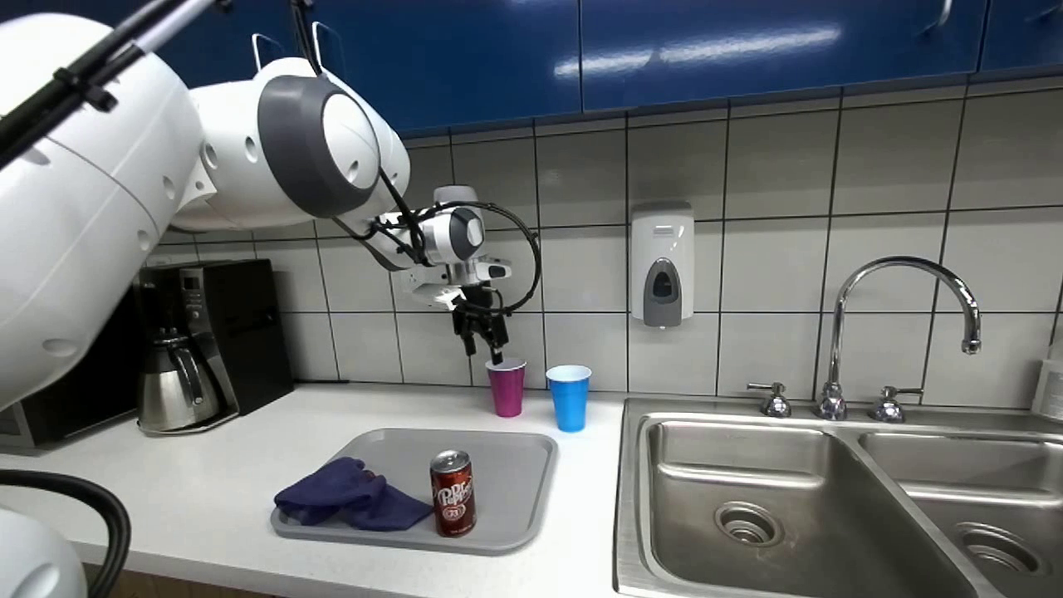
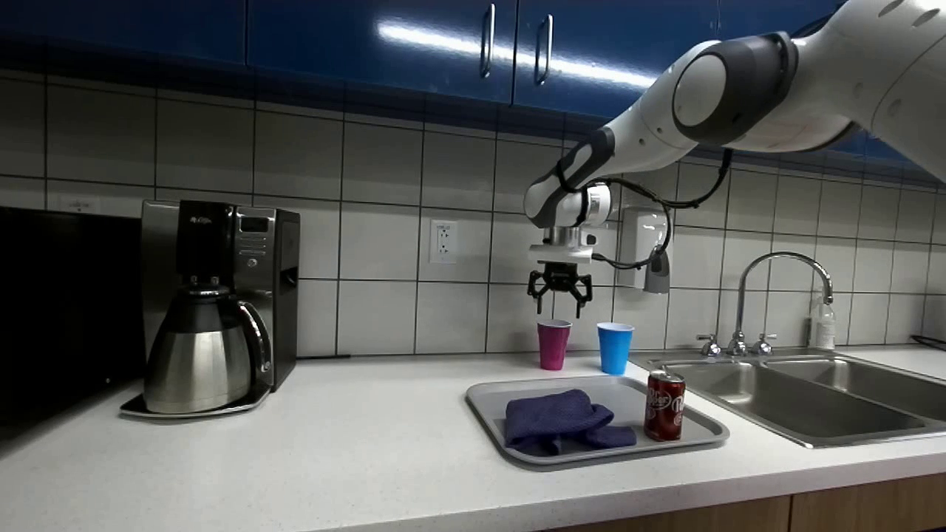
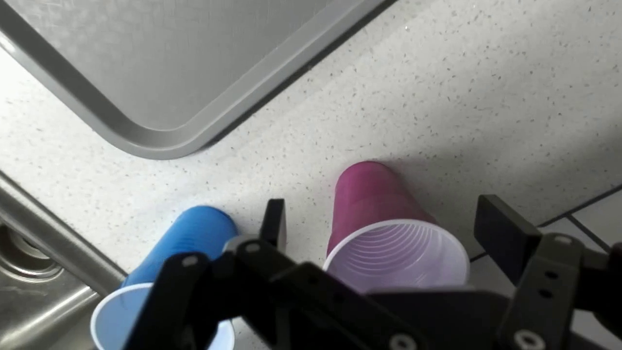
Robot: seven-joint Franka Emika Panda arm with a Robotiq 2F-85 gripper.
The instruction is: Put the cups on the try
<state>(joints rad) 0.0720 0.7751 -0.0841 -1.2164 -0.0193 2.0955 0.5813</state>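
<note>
The magenta cup [image 2: 553, 347] and the blue cup [image 2: 615, 349] both stand upright near the back edge of the surface [image 2: 355, 451], mouths up, long axes vertical, each tapering toward its base. The blue cup is the nearer to the sink [image 1: 629, 515]. The tray [image 1: 507, 490] lies flat between the cups and the surface's front edge, its longer sides appearing to run roughly along that edge; in the wrist view a rounded corner of it points toward the blue cup. The gripper [image 2: 559, 310] hangs fingers downward just above the magenta cup, released, its fingers spread; in the wrist view they appear on either side of that cup.

On the tray are an upright soda can [image 1: 453, 498] and a rumpled cloth [image 1: 349, 497]. The sink is set into the surface, its faucet [image 1: 831, 404] by the back edge. A coffee maker [image 2: 255, 281] with a carafe [image 2: 199, 366] stands well apart from the sink. A tiled wall [image 1: 581, 266] rises behind, bearing a soap dispenser [image 1: 662, 266] and an outlet [image 2: 443, 241], under glossy blue cabinets [image 1: 465, 58].

Both cups are white inside, the magenta cup finely ridged there. The tray is grey and low-rimmed, the surface pale and speckled, the sink and carafe metallic, the cloth deep purple.
</note>
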